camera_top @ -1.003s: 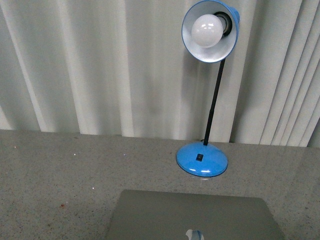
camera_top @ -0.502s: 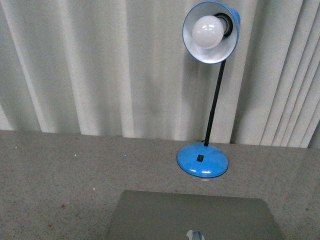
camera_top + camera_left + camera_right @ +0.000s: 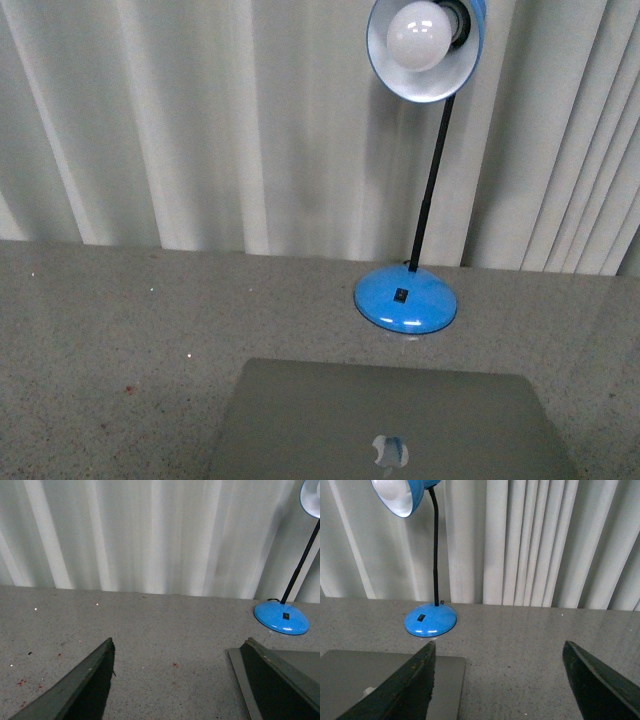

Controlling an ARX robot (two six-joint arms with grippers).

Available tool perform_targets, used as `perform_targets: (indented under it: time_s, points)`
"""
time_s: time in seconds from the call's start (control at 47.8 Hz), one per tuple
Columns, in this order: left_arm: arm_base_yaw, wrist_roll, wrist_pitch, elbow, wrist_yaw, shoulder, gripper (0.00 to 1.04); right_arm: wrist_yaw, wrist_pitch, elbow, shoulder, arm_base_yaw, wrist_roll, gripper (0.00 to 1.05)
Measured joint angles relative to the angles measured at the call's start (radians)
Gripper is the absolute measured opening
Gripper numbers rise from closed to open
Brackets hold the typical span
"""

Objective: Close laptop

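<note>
Behind everything you see the pleated white curtain (image 3: pixel 200 130), hanging along the far edge of the speckled grey table (image 3: pixel 100 330). Take the blue desk lamp (image 3: pixel 405 300) as your landmark: its round base sits on the table close to the curtain, a black stem rises from it, and the blue shade with a white bulb tips toward you at the top.

The laptop (image 3: pixel 385 420) lies on the table just in front of the lamp base, on the robot's side of it, near but not touching. You see only its silver-grey lid, matte and smooth, with rounded far corners and the apple logo (image 3: pixel 390 452) catching a pale bluish reflection. No keys or screen show in any view; the lid faces up.

In the left wrist view, the left gripper (image 3: pixel 175 680) has its two dark fingers spread wide apart with nothing between them, over bare table to the left of the lamp. The right gripper (image 3: pixel 497 680) is likewise spread and empty, with the lamp and the laptop's corner off to its left.
</note>
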Motion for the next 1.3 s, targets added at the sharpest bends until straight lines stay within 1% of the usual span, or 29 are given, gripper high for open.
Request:
perform_targets:
  time_s: [0.042,0.084,0.105,0.125,0.146,0.188,1.296]
  points:
    - [0.000,0.000,0.000,0.000,0.000,0.000,0.87,0.000,0.000,0.000,0.000,0.000,0.000,0.82]
    - [0.000,0.000,0.000,0.000,0.000,0.000,0.97,0.000,0.000,0.000,0.000,0.000,0.000,0.92]
    - [0.000,0.001,0.000,0.000,0.000,0.000,1.00,0.000,0.000,0.000,0.000,0.000,0.000,0.97]
    - [0.000,0.000,0.000,0.000,0.000,0.000,0.99,0.000,0.000,0.000,0.000,0.000,0.000,0.99]
    - [0.000,0.000,0.000,0.000,0.000,0.000,0.97,0.000,0.000,0.000,0.000,0.000,0.001,0.99]
    - [0.000,0.000,0.000,0.000,0.000,0.000,0.98,0.000,0.000,0.000,0.000,0.000,0.000,0.97]
    - [0.000,0.000,0.000,0.000,0.000,0.000,0.98,0.000,0.000,0.000,0.000,0.000,0.000,0.97]
